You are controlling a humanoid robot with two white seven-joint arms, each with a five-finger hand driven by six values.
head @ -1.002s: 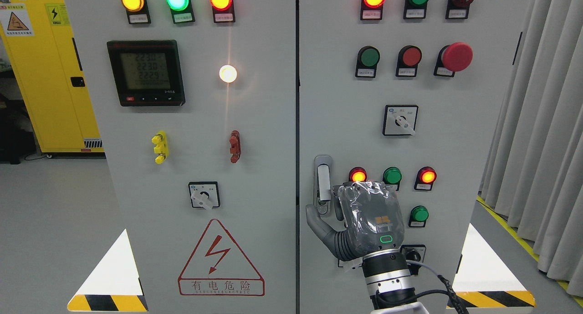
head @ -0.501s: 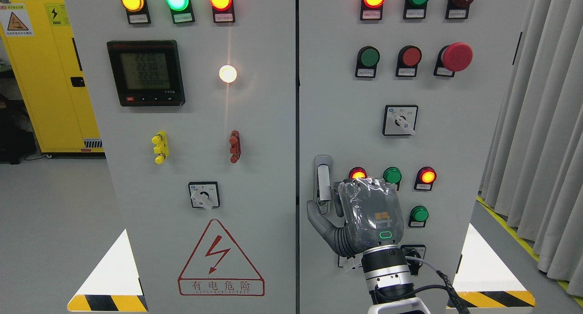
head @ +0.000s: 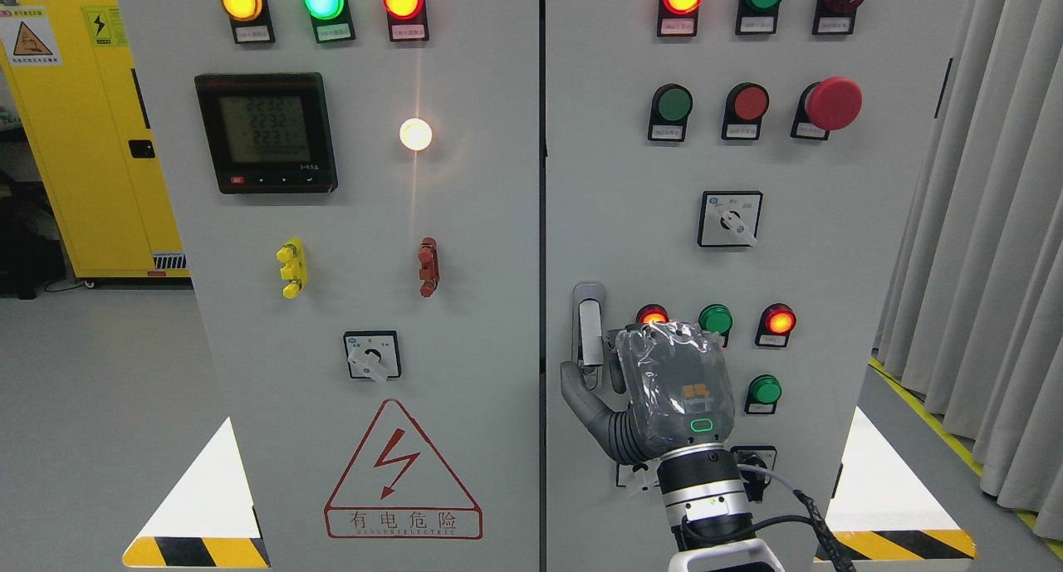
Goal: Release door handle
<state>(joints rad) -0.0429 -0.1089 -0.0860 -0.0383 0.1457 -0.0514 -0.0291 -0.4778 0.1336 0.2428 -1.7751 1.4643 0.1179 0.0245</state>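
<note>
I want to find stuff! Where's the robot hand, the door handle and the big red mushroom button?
robot hand (head: 656,389), head view, on its plastic-wrapped back.
door handle (head: 590,327), head view, on the grey lever.
big red mushroom button (head: 834,103), head view, on its red cap.

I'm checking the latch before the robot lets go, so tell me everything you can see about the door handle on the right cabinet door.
The door handle is a slim, upright, silvery metal lever set in a rounded grey plate near the right door's left edge, left of the small lit red lamp. Its upper part is clear. The right hand sits at its lower end, thumb curving beneath; the fingers are hidden, so actual contact cannot be confirmed.
</note>
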